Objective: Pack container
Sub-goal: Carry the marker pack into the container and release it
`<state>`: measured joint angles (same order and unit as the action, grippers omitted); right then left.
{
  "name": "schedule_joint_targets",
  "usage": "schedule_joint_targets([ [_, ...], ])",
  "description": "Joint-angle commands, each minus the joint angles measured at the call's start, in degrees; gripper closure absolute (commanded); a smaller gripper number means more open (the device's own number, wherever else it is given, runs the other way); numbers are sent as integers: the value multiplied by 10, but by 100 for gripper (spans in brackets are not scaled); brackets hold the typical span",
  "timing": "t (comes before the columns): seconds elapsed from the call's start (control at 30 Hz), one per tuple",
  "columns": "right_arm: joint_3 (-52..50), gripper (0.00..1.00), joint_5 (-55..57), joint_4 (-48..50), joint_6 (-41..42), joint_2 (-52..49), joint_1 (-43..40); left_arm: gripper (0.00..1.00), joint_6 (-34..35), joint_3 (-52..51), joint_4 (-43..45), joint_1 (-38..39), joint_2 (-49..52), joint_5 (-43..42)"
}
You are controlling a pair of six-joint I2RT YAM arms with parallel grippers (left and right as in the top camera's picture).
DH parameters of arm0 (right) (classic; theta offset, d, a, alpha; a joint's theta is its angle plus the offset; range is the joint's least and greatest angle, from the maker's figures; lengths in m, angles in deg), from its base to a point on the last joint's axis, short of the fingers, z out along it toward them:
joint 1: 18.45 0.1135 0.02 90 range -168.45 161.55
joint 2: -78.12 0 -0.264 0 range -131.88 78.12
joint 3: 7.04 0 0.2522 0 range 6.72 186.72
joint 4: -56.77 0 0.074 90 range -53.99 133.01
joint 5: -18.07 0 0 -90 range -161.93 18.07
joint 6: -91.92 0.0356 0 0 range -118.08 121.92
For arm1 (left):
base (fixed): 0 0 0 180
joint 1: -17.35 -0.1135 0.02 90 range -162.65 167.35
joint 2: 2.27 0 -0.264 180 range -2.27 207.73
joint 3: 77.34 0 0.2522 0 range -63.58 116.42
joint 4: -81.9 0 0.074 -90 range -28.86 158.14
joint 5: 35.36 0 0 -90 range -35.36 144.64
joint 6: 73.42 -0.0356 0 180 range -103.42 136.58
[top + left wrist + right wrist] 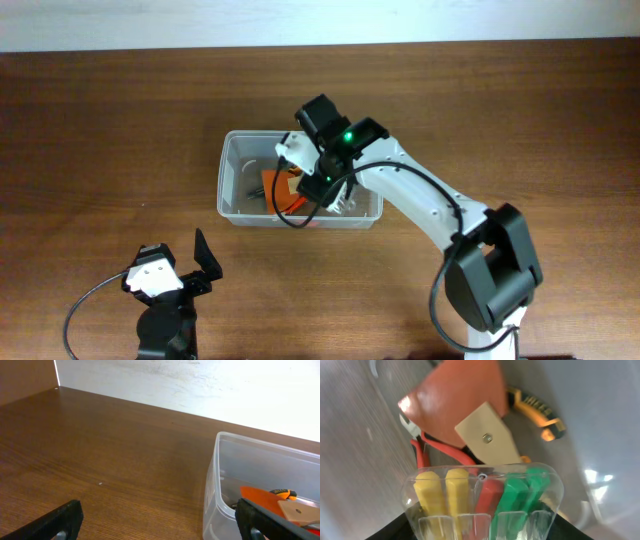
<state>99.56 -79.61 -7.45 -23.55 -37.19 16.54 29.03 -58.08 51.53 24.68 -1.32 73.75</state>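
The container [228, 170], a large clear plastic bin, stands mid-table; its near wall also shows in the left wrist view [215, 490]. My right gripper [335, 195] is down inside the container, shut on a small clear case [480, 495] of yellow, red and green bits, held between its jaws [482, 527]. Under the case lie an orange flat-bladed tool [455, 400], red-handled pliers [437, 447] and an orange-and-black handled tool [540, 410]. My left gripper [175, 255] is open and empty on the near left, its jaws [160, 525] apart over bare wood beside the container.
The brown wooden table [100, 130] extends left of and behind the container. A white wall [200, 385] bounds the table's far edge. The right arm [430, 205] stretches from the near right to the container.
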Motion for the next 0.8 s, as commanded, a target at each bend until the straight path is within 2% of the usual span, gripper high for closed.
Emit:
schedule_joint_targets([
  [0.0,-19,38,-19,14,3,-10,3,1,-5,-2,-1,2,-2,2],
  [0.07,-20,37,-22,13,3,-14,3,1,-5,-2,-1,2,-2,2],
  [0.2,-20,21,-25,14,3,-14,3,1,-5,-2,-1,2,-2,2],
  [0.27,-20,9,-25,14,3,-14,3,1,-5,-2,-1,2,-2,2],
  [0.47,12,8,-22,3,12,-9,2,1,-5,-2,-1,2,-2,2],
  [0.53,58,9,-2,-18,40,3,2,1,-5,-2,-1,2,-2,2],
  [0.63,167,8,103,-83,107,19,-4,1,-5,-2,-1,2,-2,2],
  [0.77,351,7,221,-200,191,28,-43,1,-5,-2,-1,2,-2,2],
])
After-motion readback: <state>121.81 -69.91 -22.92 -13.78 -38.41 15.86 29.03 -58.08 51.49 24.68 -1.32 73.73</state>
